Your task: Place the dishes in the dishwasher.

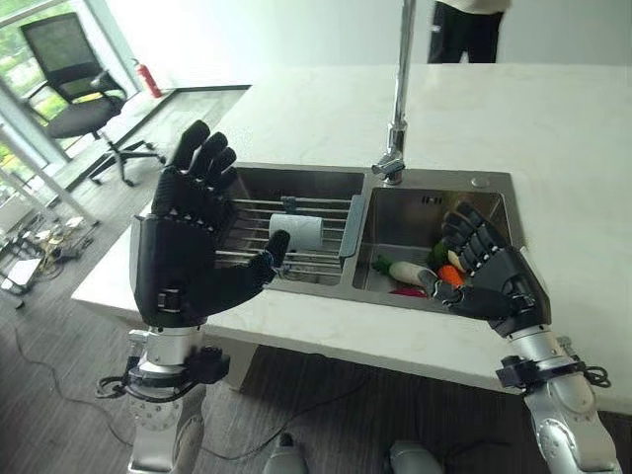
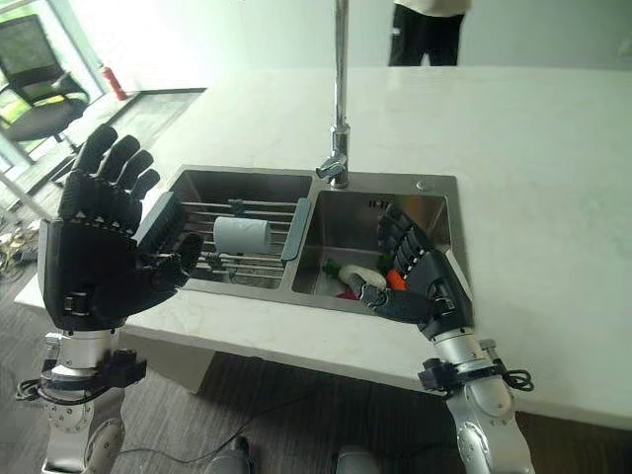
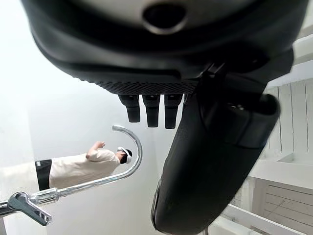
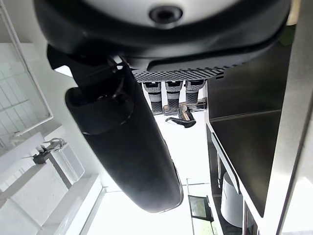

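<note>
A white cup (image 1: 302, 231) lies on its side on a wire rack (image 1: 252, 210) set across the left basin of a steel double sink (image 1: 296, 184). My left hand (image 1: 183, 262) is raised in front of that basin's near left corner, palm sideways, fingers straight and apart, holding nothing. My right hand (image 1: 494, 276) hovers over the front edge of the right basin (image 1: 415, 212), fingers relaxed and empty. Just beyond its fingers lie toy vegetables: a white and green radish (image 1: 403, 269) and an orange carrot (image 1: 450, 276). The cup (image 4: 230, 200) also shows in the right wrist view.
A tall faucet (image 1: 399, 99) rises between the basins at the back. The pale counter (image 1: 553, 138) stretches wide to the right and behind. A person (image 1: 464, 30) stands at the far side. An office chair (image 1: 69, 79) and a fire extinguisher (image 1: 148, 79) stand on the floor at the left.
</note>
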